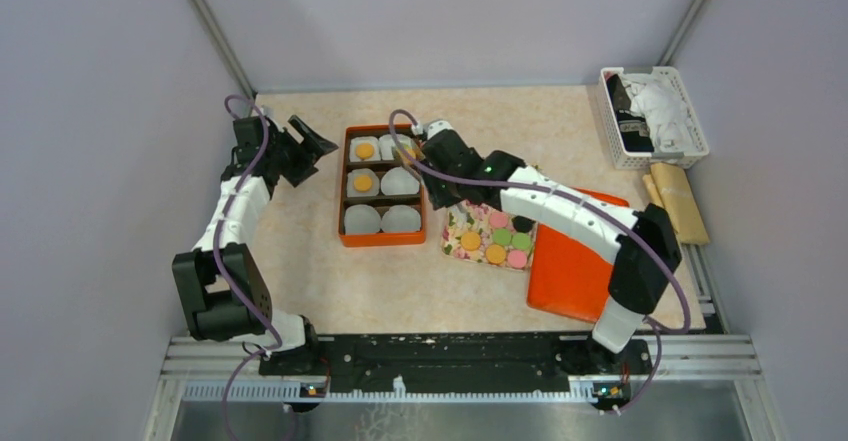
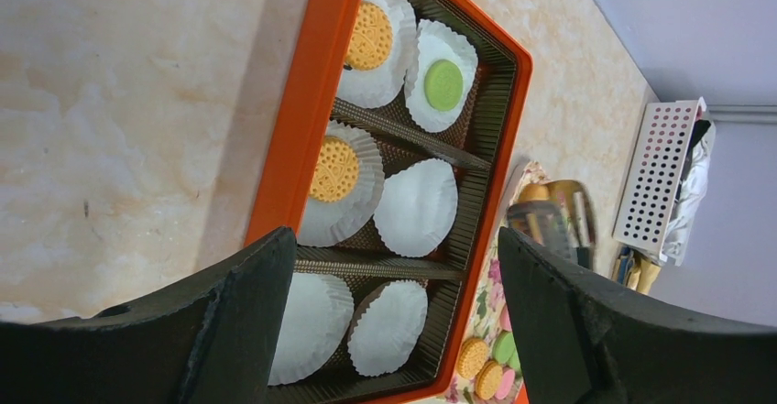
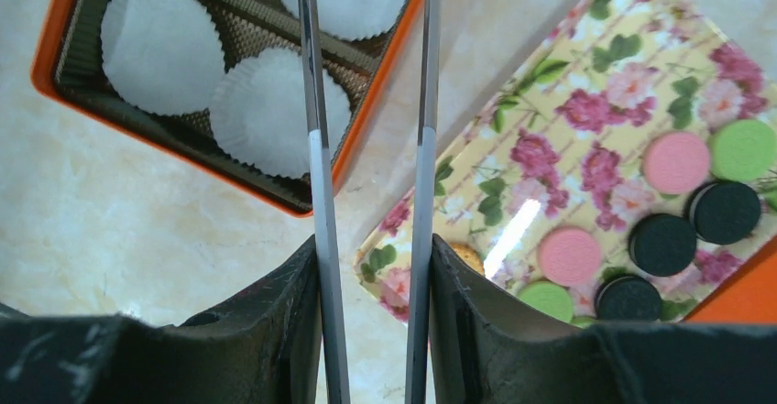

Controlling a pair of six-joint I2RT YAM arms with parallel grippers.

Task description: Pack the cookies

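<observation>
top view: orange box (image 1: 385,242) sits mid table (image 1: 330,281) with six paper cups (image 1: 362,219) in three rows. most cookies (image 1: 495,254) lie on a flowered tray (image 1: 460,219) just right of the box, and the tray's right edge is against an orange lid (image 1: 575,281). two orange ones sit in the left cups of the back and middle rows. left gripper (image 1: 318,141) hangs just left of the box's back end, spread wide, holding nothing. right gripper (image 1: 420,136) is over the back right corner of the box. white basket (image 1: 690,126) is at the far right corner.

left wrist view: the fingers (image 2: 229,322) are far apart with nothing between them, and the box is below. the back row has an orange cookie in one cup and a green cookie (image 2: 443,84) in the other. the middle row has one orange cookie and one bare cup, and both front cups are bare. a few tray cookies show at the bottom edge.

right wrist view: two thin metal blades (image 3: 316,147) run forward from the fingers, parallel with a narrow gap, and the table shows between them. their tips run out of frame over the box, so can't tell whether they hold anything. the tray is on the right with pink, green and black cookies, apart from the blades. two bare cups sit in the box row nearest the camera.
</observation>
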